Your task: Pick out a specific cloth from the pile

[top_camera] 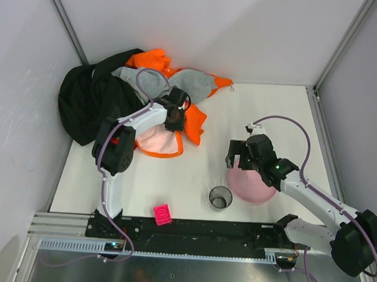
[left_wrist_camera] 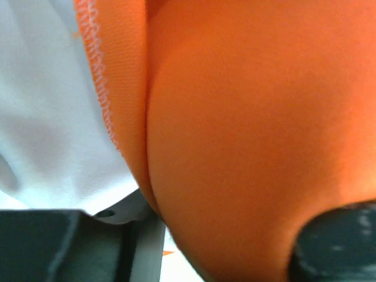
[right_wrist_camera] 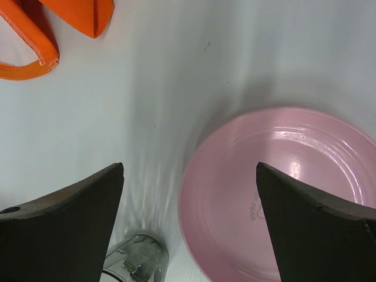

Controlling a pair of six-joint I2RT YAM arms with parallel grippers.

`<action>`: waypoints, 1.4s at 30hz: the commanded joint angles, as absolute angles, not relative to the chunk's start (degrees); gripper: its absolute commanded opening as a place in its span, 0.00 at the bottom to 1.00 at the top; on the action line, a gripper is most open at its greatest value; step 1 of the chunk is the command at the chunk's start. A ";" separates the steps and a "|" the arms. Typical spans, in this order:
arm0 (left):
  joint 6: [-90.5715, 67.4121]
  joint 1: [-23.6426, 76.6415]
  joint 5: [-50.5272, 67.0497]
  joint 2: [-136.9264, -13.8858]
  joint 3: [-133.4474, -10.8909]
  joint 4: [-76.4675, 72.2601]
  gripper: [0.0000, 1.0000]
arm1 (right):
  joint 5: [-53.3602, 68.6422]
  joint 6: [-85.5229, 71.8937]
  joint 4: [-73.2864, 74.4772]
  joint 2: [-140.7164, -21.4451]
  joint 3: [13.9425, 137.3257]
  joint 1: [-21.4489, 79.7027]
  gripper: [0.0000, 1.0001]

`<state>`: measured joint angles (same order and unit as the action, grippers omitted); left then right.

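The pile (top_camera: 108, 96) lies at the back left: a big black garment (top_camera: 86, 101), grey ones (top_camera: 147, 79), bright orange ones (top_camera: 194, 123) and a pale pink cloth with orange trim (top_camera: 157, 139). Only a sliver of bright red (top_camera: 115, 141) shows by my left arm; I cannot tell if it is the cloth. My left gripper (top_camera: 176, 120) is down in the pile. In the left wrist view its jaws (left_wrist_camera: 226, 247) stand apart with orange fabric (left_wrist_camera: 247, 117) bulging between them, pale cloth (left_wrist_camera: 47, 117) beside it. My right gripper (top_camera: 239, 159) is open and empty.
A pink plate (top_camera: 254, 186) lies under my right gripper and shows in the right wrist view (right_wrist_camera: 288, 194). A clear glass (top_camera: 221, 197) stands left of it, also in the right wrist view (right_wrist_camera: 136, 263). A small pink block (top_camera: 162, 213) sits near the front edge. Walls close the back and sides.
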<state>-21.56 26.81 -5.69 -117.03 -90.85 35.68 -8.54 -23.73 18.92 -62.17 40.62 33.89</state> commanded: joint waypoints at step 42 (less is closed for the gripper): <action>-24.00 4.41 -27.78 -92.26 -91.56 35.14 0.04 | -6.46 -26.83 15.24 -65.05 40.60 36.04 0.99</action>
